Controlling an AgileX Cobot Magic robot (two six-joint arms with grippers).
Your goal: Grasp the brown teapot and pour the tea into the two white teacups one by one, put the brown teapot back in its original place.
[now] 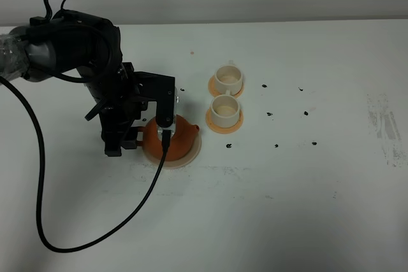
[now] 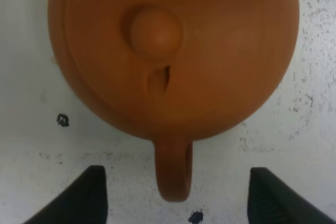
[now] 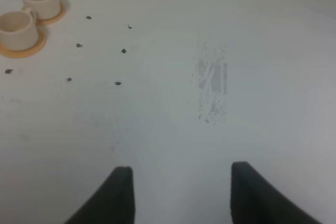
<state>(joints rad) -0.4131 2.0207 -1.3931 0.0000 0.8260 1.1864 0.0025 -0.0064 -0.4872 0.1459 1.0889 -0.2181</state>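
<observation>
On the beige disc [image 1: 193,155] sits one brown teapot [image 1: 181,133], upright. My left claw [image 2: 178,170] hangs over it, fingers spread either side of the handle, not touching. Two white teacups [image 1: 228,79] [image 1: 224,110] stand near on two orange coasters [image 1: 212,85] [image 1: 211,124]. My right claw [image 3: 178,170] is spread and empty.

Bright, even light, faint shadows; the brown teapot [image 2: 226,51] looks slightly soft close up.

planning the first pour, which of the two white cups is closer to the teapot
The small white cylindrical cup nearer the camera in the high view: it stands close to the round reddish-brown clay teapot, the other cup farther back.
</observation>
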